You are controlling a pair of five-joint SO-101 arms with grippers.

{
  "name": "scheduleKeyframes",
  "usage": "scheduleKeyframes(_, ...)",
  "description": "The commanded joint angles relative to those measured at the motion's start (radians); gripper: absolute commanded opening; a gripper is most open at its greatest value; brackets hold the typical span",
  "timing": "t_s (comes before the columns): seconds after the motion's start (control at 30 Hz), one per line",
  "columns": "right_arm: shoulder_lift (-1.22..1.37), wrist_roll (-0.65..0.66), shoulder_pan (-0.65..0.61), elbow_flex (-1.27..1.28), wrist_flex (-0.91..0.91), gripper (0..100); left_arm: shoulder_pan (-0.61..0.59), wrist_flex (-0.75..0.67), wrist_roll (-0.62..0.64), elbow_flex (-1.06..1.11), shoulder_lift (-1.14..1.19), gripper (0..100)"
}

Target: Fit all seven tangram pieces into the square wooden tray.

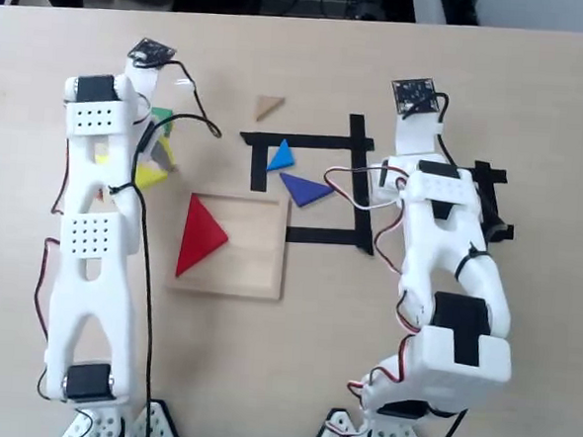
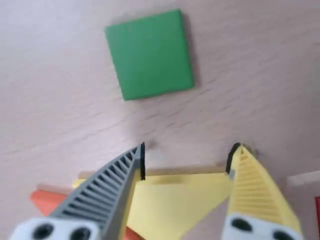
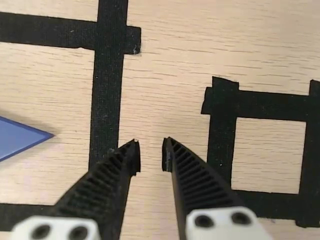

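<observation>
The square wooden tray (image 1: 253, 276) lies at the table's middle and holds a red triangle (image 1: 201, 235). My left gripper (image 2: 187, 157) is open low over the table. A yellow triangle (image 2: 175, 200) lies between its fingers, with a green square (image 2: 150, 54) just beyond the tips and an orange piece (image 2: 45, 200) beside it. From above, this gripper (image 1: 160, 149) is left of the tray, by the yellow triangle (image 1: 151, 176). My right gripper (image 3: 150, 152) hangs slightly open over bare wood with nothing between its fingers. A dark blue triangle (image 1: 306, 188) and a light blue triangle (image 1: 280, 156) lie inside a black tape frame (image 1: 358, 148).
A tan wooden triangle (image 1: 270, 106) lies beyond the tape frame. A smaller tape square (image 3: 265, 150) sits right of the right arm (image 1: 442, 188). Cables loop beside both arms. Open table stretches in front of the tray.
</observation>
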Motion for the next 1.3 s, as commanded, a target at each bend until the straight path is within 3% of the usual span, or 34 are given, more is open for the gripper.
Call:
scheduleKeyframes(0.0,-0.002,0.006,-0.018,-0.028,-0.020,9.2,-0.044,0.023,-0.017,-0.045,-0.087,28)
scheduleKeyframes(0.13,-0.002,0.006,-0.018,-0.028,-0.020,9.2,-0.031,-0.054,-0.046,-0.045,-0.245,28)
scheduleKeyframes(0.2,-0.002,0.006,-0.018,-0.028,-0.020,9.2,-0.031,-0.209,0.003,-0.042,-0.281,28)
scheduleKeyframes(0.37,-0.002,0.006,-0.018,-0.027,-0.020,9.2,-0.045,-0.750,0.173,0.056,-0.149,28)
scheduleKeyframes(0.43,-0.002,0.006,-0.018,-0.027,-0.020,9.2,-0.042,-0.861,0.176,0.107,-0.075,28)
scheduleKeyframes(0.53,-0.002,0.006,-0.018,-0.027,-0.020,9.2,-0.028,-0.913,0.133,0.127,0.011,28)
scheduleKeyframes(0.73,-0.002,0.006,-0.018,-0.027,-0.020,9.2,-0.001,-0.887,0.133,0.128,0.043,28)
scheduleKeyframes(0.93,-0.002,0.006,-0.018,-0.027,-0.020,9.2,0.004,-0.591,0.127,0.018,0.044,28)
scheduleKeyframes(1.07,-0.002,0.006,-0.018,-0.027,-0.020,9.2,-0.016,-0.479,0.118,-0.038,0.046,28)
scheduleKeyframes(1.17,-0.002,0.006,-0.018,-0.027,-0.020,9.2,-0.025,-0.391,0.052,-0.038,0.044,28)
scheduleKeyframes(1.27,-0.002,0.006,-0.018,-0.027,-0.020,9.2,-0.025,-0.212,-0.018,-0.041,0.037,28)
